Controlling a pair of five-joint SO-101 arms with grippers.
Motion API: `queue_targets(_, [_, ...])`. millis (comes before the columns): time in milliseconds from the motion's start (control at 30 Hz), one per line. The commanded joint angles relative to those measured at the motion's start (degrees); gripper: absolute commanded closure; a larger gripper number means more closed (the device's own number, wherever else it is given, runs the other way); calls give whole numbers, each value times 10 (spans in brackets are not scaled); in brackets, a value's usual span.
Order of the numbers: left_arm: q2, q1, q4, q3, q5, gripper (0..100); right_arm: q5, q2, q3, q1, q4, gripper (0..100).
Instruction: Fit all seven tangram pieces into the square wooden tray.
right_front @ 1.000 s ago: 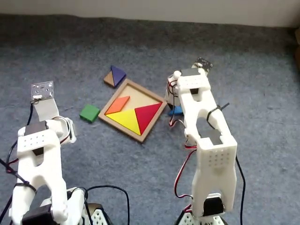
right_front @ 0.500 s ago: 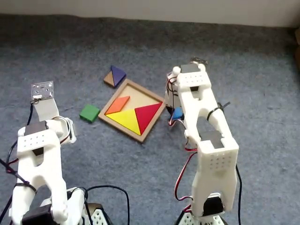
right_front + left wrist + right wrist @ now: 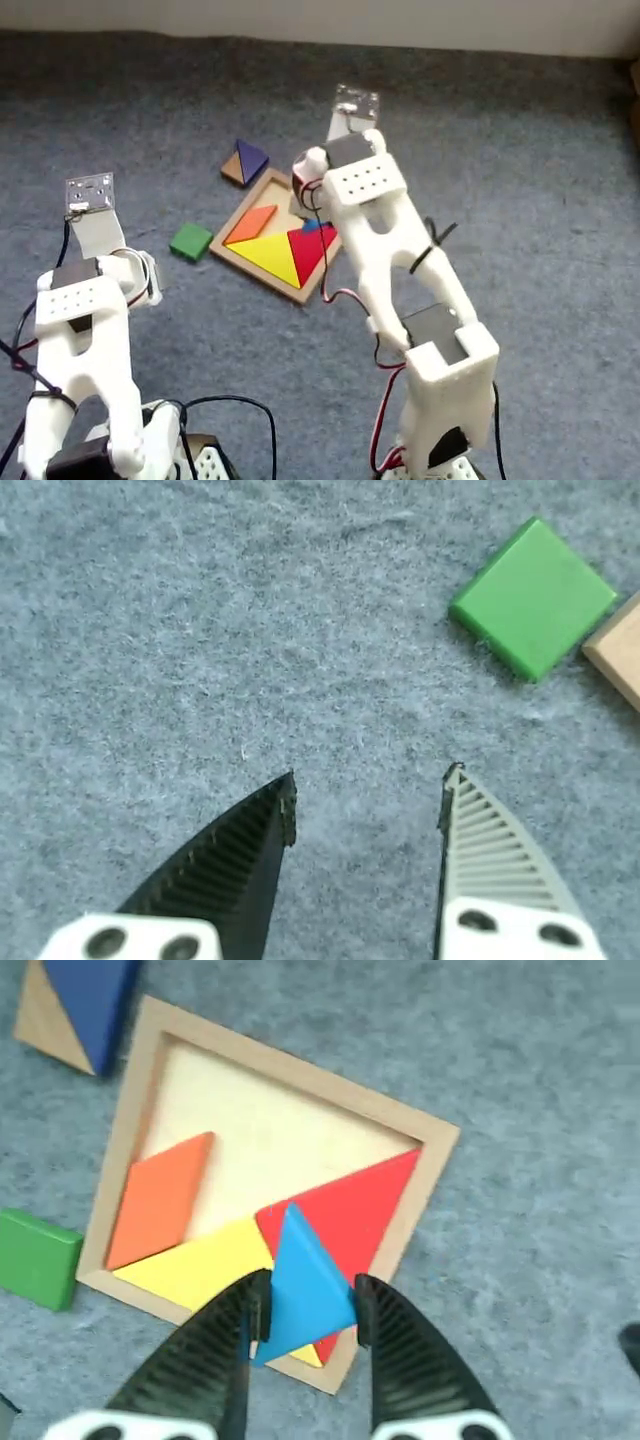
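pieces: you count seven | tray (image 3: 440, 1150): three seated, orange (image 3: 160, 1200), yellow (image 3: 205, 1265), red (image 3: 365, 1205) | right claw (image 3: 308, 1295): clamped on blue triangle (image 3: 300, 1285), over the tray's red-yellow seam | carpet (image 3: 150, 630): green square (image 3: 533, 595) beside tray; navy triangle (image 3: 90, 990) and brown triangle (image 3: 45, 1020) touching, just off tray | left claw (image 3: 370, 775): apart, over carpet near green square

Tray (image 3: 300, 1070): square, wooden, lying flat.
Inside: orange parallelogram (image 3: 160, 1200), yellow triangle (image 3: 205, 1265), red triangle (image 3: 365, 1205).
Light blue triangle (image 3: 300, 1280): in right gripper (image 3: 308, 1295), above tray.
Outside: green square (image 3: 532, 595), dark blue triangle (image 3: 88, 995), brown triangle (image 3: 45, 1020).
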Motion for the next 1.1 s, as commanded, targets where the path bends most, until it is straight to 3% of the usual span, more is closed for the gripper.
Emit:
queue_targets(0, [-15,7,-5,-3,4,769,5,-22,-22,-27,-60,984])
queue_targets(233, [-12,7,-4,-2,3,769,3,71,-24,-29,-155,984])
queue_targets(633, [-11,7,-4,-2,3,769,4,144,-107,-50,-108,976])
queue_targets(867, [-11,7,-4,-2,3,769,6,145,-112,-73,-88,809])
queue_targets(1067, [-11,7,-5,-2,3,769,7,141,-116,-75,-67,796])
